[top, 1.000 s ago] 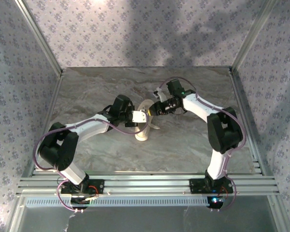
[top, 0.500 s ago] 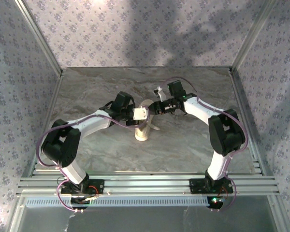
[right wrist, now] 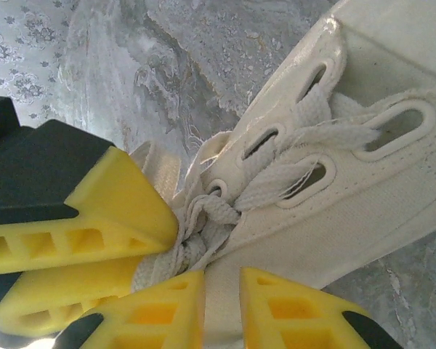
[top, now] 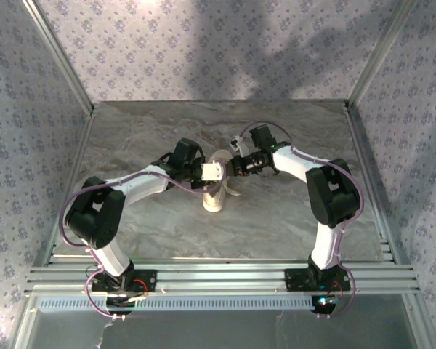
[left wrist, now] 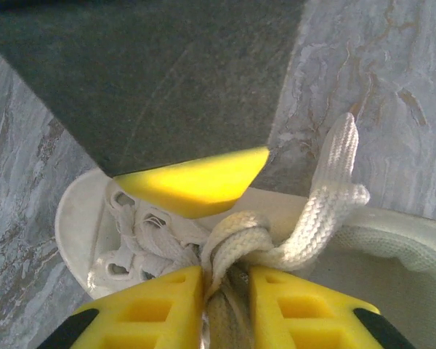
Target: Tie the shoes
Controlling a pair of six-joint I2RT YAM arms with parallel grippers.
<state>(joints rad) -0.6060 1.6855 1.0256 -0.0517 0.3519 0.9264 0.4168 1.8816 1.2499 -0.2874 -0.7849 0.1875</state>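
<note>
Right at the tips, the left fingers (left wrist: pixel 160 309), yellow ribbed plastic, stand with just a narrow slit between them and a strand of the thin white woven lace (left wrist: pixel 219 305) running straight through it. Whether they are truly biting it I cannot tell. Just above them sits a snug knot (left wrist: pixel 236 236), and one loose lace end (left wrist: pixel 341 153) curls free off to the side. Over to the right fingers (right wrist: pixel 298 309), the same yellow: they are drawn close too, with pale lace or canvas in the gap, and again the squeeze itself is not clear. They are nosed in right beside the left pair (right wrist: pixel 80 211), at the crossing below the slotted eyelets (right wrist: pixel 392 127). Pulling back, the small cream-white low-top sneaker (top: pixel 216 195) lies mid-desk on the grey marbled desk (top: pixel 291 218), with both arms meeting over its laced top. My read on progress: the first crossover knot looks made and cinched, and lace already stands in a loop by the fingers. So looping and wrapping appear under way, with pulling through and tightening left to do.
</note>
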